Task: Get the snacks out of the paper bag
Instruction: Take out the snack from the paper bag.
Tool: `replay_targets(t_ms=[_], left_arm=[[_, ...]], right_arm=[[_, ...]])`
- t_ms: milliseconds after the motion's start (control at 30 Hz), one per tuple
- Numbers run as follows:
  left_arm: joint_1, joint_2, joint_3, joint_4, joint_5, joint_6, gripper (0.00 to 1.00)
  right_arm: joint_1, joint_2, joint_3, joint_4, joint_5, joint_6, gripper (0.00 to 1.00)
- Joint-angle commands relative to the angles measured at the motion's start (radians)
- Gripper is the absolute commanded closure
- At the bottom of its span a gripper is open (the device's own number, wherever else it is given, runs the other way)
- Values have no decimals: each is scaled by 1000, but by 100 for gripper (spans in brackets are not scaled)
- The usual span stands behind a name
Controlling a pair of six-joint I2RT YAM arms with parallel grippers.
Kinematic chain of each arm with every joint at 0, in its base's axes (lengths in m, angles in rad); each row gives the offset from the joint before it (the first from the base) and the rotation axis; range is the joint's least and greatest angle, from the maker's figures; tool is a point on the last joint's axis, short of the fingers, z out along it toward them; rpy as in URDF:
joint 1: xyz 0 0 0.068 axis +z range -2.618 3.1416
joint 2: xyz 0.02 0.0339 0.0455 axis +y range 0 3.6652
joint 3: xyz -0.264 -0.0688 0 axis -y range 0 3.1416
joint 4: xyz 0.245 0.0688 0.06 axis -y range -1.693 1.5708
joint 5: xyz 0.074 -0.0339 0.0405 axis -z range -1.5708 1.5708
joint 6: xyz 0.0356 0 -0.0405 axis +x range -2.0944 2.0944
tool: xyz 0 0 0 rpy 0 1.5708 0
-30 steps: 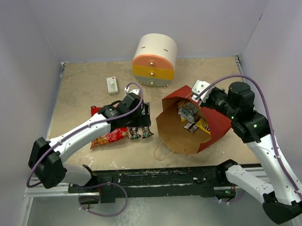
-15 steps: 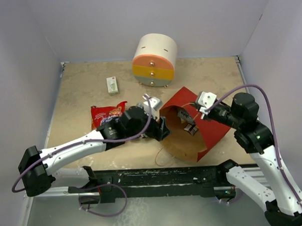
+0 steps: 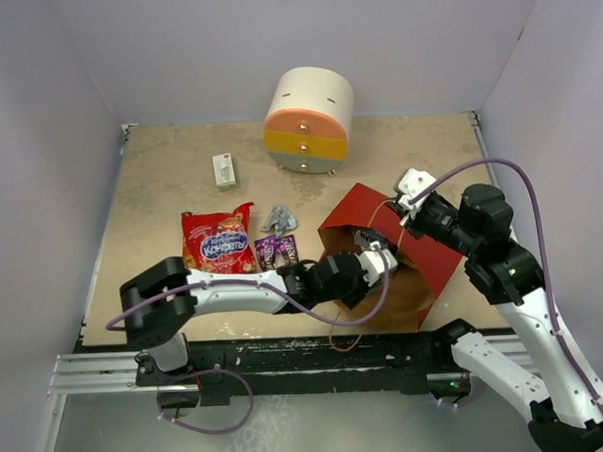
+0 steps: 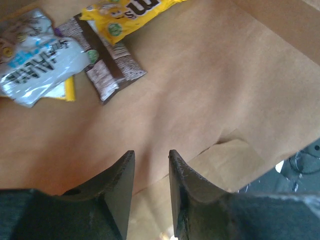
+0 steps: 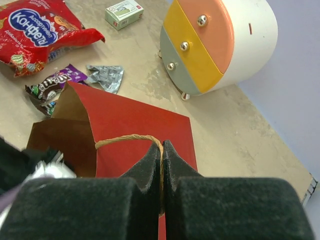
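The paper bag (image 3: 435, 255) lies on its side, red outside, mouth facing left. My right gripper (image 5: 161, 142) is shut on its twisted paper handle (image 5: 125, 139) and holds the upper edge up. My left gripper (image 4: 151, 153) is inside the bag over the brown kraft wall (image 4: 215, 75), jaws a narrow gap apart with nothing between them. Ahead of it lie a yellow candy pack (image 4: 130, 12), a dark brown wrapper (image 4: 107, 65) and a white-blue wrapper (image 4: 37, 60). Outside on the table lie the red chip bag (image 3: 218, 242), a silver wrapper (image 3: 278, 220) and a dark wrapper (image 3: 275, 251).
The round white-orange-yellow drawer unit (image 3: 308, 108) stands at the back of the table. A small white-green box (image 3: 224, 170) lies to its left. The bag's other handle loop (image 3: 345, 339) hangs at the table's near edge.
My left arm swung right from the snacks on the table into the bag's mouth, and its jaws narrowed. The right gripper kept its hold on the handle.
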Motion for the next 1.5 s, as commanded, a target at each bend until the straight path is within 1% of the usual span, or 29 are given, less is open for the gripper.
replay_targets(t_ms=[0, 133, 200, 267, 367, 467, 567, 667, 900, 967, 1033, 1100, 1167, 1233, 1467], left_arm=[[-45, 96, 72, 192, -79, 48, 65], [-47, 216, 133, 227, -105, -8, 76], [-46, 268, 161, 244, -148, -22, 77], [-44, 314, 195, 250, -206, -23, 76], [-44, 368, 252, 243, -239, -18, 63], [-42, 430, 344, 182, -268, -32, 49], [-36, 478, 405, 127, -319, -51, 39], [-24, 506, 429, 104, -334, -59, 36], [5, 590, 492, 39, -337, -89, 36], [16, 604, 495, 40, -331, -89, 38], [31, 619, 505, 38, -317, -91, 43], [44, 631, 523, 29, -304, -95, 53], [53, 637, 539, 29, -293, -90, 63], [56, 647, 562, 34, -285, -76, 70], [69, 675, 668, -1, -195, -59, 83]], right_arm=[[2, 21, 65, 34, 47, 26, 100], [2, 35, 79, 12, 56, -1, 100], [2, 36, 80, 5, 55, -4, 100], [2, 36, 83, 0, 52, -3, 100], [2, 42, 96, -16, 48, -7, 100], [3, 53, 104, -29, 39, -15, 100], [2, 57, 106, -33, 41, -25, 100], [3, 58, 106, -37, 36, -29, 100], [3, 63, 94, -34, 39, -29, 100], [2, 63, 94, -35, 46, -29, 100], [2, 64, 92, -35, 59, -29, 100], [3, 64, 87, -36, 81, -29, 100], [2, 71, 80, -36, 140, -21, 100], [2, 84, 77, -37, 211, -5, 100], [2, 138, 58, 4, 352, -35, 100]])
